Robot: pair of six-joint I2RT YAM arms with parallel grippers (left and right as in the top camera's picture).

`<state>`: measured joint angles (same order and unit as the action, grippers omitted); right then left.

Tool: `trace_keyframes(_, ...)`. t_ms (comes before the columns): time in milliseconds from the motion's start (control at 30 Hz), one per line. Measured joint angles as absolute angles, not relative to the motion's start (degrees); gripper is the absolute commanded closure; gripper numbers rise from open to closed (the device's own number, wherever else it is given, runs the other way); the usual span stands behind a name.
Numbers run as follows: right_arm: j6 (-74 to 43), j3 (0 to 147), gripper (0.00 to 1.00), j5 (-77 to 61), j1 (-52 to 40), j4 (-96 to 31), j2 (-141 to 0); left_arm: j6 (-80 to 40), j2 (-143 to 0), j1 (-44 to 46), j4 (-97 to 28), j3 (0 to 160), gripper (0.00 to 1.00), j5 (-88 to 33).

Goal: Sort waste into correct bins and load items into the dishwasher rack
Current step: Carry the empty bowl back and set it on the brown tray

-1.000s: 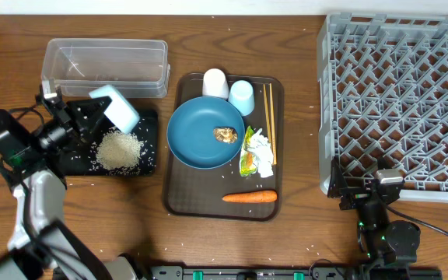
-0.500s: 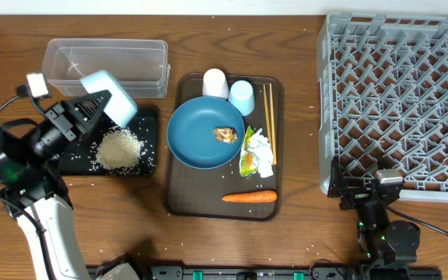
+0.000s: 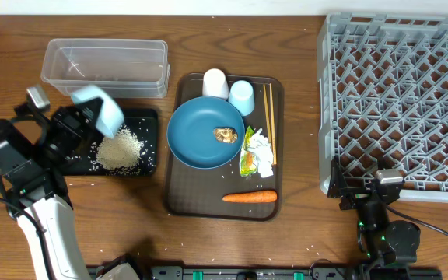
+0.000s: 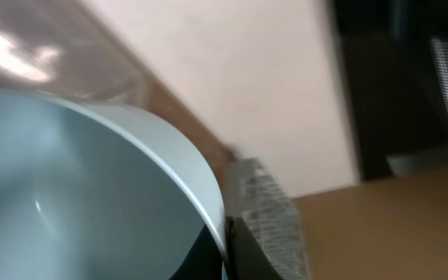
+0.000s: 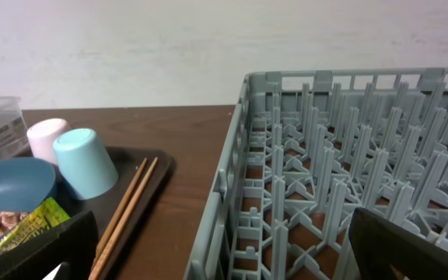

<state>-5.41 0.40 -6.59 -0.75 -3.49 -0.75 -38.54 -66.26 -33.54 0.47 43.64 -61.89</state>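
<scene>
Bowl: the bowl [image 3: 98, 109] is clamped by its rim in the left gripper [image 3: 75, 126], tipped on its side in the air. The part of its inside that the left wrist view shows is bare [image 4: 84, 194].
Rice: heaped on the black tray [image 3: 149, 117] just below the gripper and a little to its right [image 3: 118, 149]. Stray grains lie on the tray and on the table beside it.
Step in hand: judged to be emptying the bowl into the black tray, and nearly done.
Doing it well: keep the mouth of the bowl over the tray until no grains drop, then level it before swinging away. Hold the rim grip firm, since a tilted bowl can slip. On the way to the rack [image 3: 399, 101], which is well off to this gripper's right, pass above the plate [image 3: 197, 140] and both cups.
Tub: beyond the gripper, near it [image 3: 106, 58].
Other waste: the lump [image 3: 225, 134] is on the plate. The wrapper [image 3: 249, 160], tissue [image 3: 264, 145] and carrot [image 3: 249, 197] lie to its right.
Right gripper: fingers spread wide, holding nothing, just beside the rack's near left corner [image 3: 368, 193].
Writing: a small label shows on the tub in the right wrist view, too small to read. No brand is legible anywhere.
</scene>
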Motion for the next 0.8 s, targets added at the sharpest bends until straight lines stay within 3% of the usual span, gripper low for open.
trace_keyframes(367,-5.4,0.4,0.01,-6.6,-0.8,-3.5,-0.8,-24.0,-56.3,-26.7,-17.8,46.2,0.94,-44.1)
trace_keyframes(567,-5.4,0.4,0.01,-6.6,-0.8,-3.5,-0.7,-19.4,-48.4,-16.4,-32.8,47.0,0.94,-28.0)
trace_keyframes(800,-5.4,0.4,0.01,-6.6,-0.8,-3.5,-0.8,-19.0,-46.5,-1.4,-43.2,47.0,0.94,-21.6)
